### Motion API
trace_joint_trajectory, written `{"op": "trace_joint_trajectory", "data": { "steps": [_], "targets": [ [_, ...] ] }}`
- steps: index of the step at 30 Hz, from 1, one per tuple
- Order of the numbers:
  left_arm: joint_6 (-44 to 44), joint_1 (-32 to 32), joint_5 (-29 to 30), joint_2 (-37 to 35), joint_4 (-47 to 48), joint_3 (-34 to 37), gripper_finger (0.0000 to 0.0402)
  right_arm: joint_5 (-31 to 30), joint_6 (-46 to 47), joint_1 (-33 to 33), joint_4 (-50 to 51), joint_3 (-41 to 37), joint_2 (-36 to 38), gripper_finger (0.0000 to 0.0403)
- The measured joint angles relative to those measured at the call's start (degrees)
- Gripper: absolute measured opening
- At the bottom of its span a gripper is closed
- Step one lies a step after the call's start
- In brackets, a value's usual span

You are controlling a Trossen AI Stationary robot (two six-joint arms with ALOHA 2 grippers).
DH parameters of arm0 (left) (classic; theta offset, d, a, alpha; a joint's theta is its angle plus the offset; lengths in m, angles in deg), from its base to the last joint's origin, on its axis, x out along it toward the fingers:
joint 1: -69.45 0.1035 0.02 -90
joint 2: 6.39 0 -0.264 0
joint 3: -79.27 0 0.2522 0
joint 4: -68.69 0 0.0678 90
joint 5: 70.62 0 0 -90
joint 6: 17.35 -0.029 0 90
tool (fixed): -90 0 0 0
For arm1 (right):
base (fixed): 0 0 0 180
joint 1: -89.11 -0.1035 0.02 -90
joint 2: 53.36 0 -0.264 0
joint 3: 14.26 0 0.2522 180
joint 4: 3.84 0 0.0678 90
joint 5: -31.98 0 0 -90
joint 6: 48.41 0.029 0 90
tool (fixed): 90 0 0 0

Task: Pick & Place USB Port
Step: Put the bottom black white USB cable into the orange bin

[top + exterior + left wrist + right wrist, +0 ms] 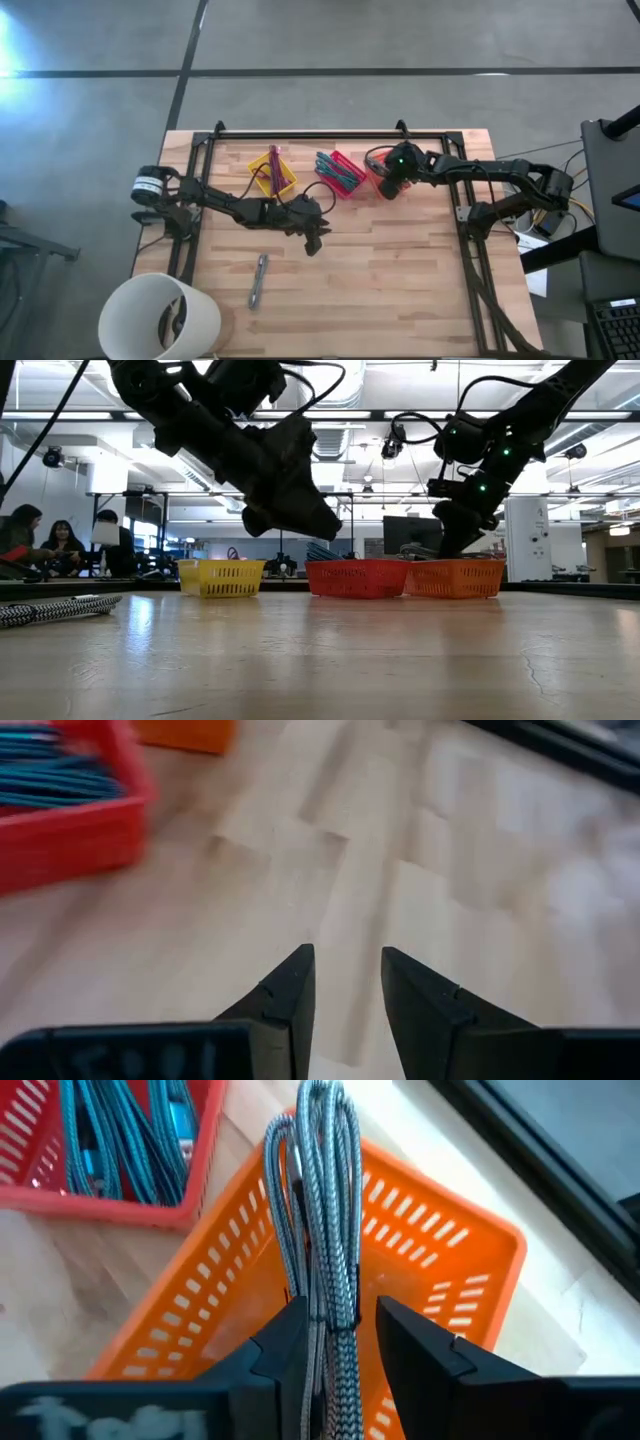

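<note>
One grey braided cable [259, 281] lies near on the table [400, 270]. Left gripper [315, 240], slightly parted and empty, hovers mid-table. Far row, three baskets: yellow basket [272, 175], red basket [340, 173] of blue cables [120, 1140], orange basket [440, 1250]. Right gripper [335, 1330] pinches a grey cable bundle [320, 1190] over the orange basket

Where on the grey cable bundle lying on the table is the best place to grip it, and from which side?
Grip the grey cable bundle at its middle, coming straight down from above. It lies flat, long and narrow on the bare table, so the fingers should close across its narrow width. The left tool is nearest.
</note>
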Motion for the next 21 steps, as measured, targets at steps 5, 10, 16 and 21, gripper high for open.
{"op": "trace_joint_trajectory", "data": {
  "steps": [5, 10, 16, 21],
  "targets": [
    [-0.01, 0.0, -9.17, -0.22, 0.19, -1.85, 0.011, -0.13, 2.75, 0.01, -0.83, 1.56, 0.02, 0.0121],
    [-0.6, -0.09, -10.41, -0.24, 1.93, -3.21, 0.011, -1.79, 3.71, 0.01, -0.52, 1.75, 0.02, 0.0089],
    [-1.28, -0.07, -10.21, -0.24, 2.17, -3.24, 0.011, -2.99, 3.2, 0.02, -0.35, 1.12, 0.02, 0.0016],
    [-1.3, -0.09, -10.19, -0.24, 2.63, -3.24, 0.011, -2.96, 6.71, 0.02, -1.0, 1.96, 0.03, 0.0011]
  ]
}}
